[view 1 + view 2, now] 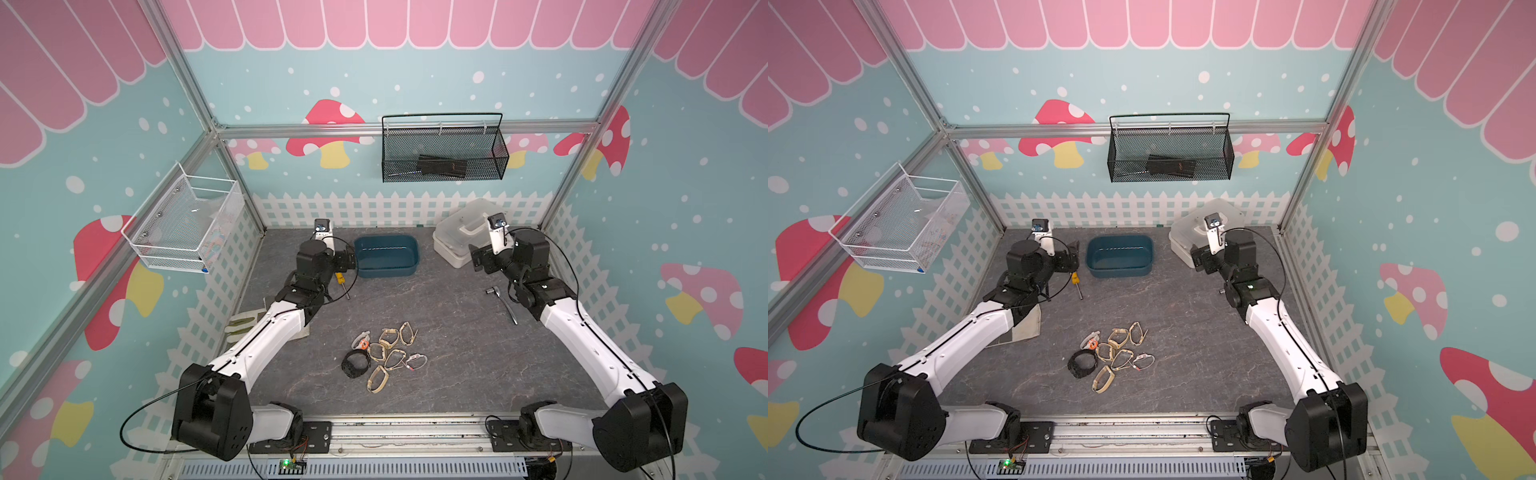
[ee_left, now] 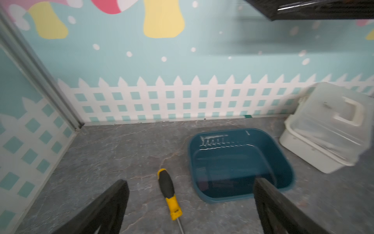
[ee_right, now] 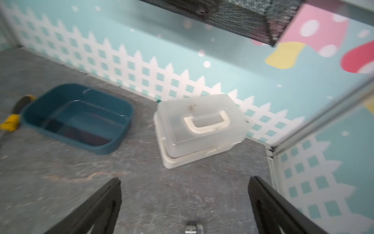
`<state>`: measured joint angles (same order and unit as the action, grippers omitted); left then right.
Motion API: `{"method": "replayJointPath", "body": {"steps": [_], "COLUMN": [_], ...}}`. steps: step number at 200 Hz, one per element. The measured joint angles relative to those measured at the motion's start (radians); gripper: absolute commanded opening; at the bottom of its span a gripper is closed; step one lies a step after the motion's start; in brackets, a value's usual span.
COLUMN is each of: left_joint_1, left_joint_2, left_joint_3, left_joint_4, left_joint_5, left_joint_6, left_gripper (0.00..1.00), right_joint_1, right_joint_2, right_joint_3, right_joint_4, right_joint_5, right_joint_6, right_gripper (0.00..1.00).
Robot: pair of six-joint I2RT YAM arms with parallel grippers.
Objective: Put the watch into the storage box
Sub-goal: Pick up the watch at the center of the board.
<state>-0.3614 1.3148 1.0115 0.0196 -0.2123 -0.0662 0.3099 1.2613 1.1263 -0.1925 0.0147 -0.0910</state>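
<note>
The storage box (image 1: 386,254) (image 1: 1119,254) is a dark teal bin standing empty at the back middle of the table; both wrist views show it too (image 2: 238,162) (image 3: 77,117). Several watches (image 1: 384,355) (image 1: 1113,357) lie in a loose pile at the front middle: beige-strapped ones and a black one (image 1: 356,363). My left gripper (image 1: 347,259) (image 2: 192,181) hovers open just left of the box, nothing between its fingers. My right gripper (image 1: 480,257) (image 3: 185,179) hangs open to the right, in front of the white case, also empty. Both are far from the watches.
A yellow-and-black screwdriver (image 1: 341,280) (image 2: 169,194) lies below the left gripper. A white translucent case with a handle (image 1: 461,241) (image 3: 198,127) sits at the back right. A metal wrench (image 1: 505,303) lies near the right arm. Wire baskets hang on the back wall (image 1: 442,153) and left wall (image 1: 187,224).
</note>
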Motion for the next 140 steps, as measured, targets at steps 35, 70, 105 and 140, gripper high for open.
{"method": "replayJointPath", "body": {"steps": [35,70,105,140], "left_joint_1": [-0.214,-0.222,-0.172,-0.126], "left_joint_2": [-0.061,-0.071,-0.033,0.063], "left_joint_3": [-0.003,-0.024,-0.016,0.008], "left_joint_4": [-0.153,-0.242,-0.279,-0.321], "left_joint_5": [-0.089,-0.144,-0.135,-0.085], "left_joint_6": [-0.001,-0.002,-0.017,-0.044], "left_gripper": [0.99,0.99,0.99,0.99], "right_joint_1": [0.134,0.233,0.292,0.341], "right_joint_2": [0.053,0.109,0.187,0.283], "right_joint_3": [0.019,-0.020,-0.021,-0.012], "right_joint_4": [-0.277,-0.426,-0.446,-0.437], "right_joint_5": [-0.089,-0.124,-0.151,-0.146], "right_joint_6": [-0.016,0.002,0.039,0.078], "right_gripper": [0.91,0.82,0.75,0.66]}}
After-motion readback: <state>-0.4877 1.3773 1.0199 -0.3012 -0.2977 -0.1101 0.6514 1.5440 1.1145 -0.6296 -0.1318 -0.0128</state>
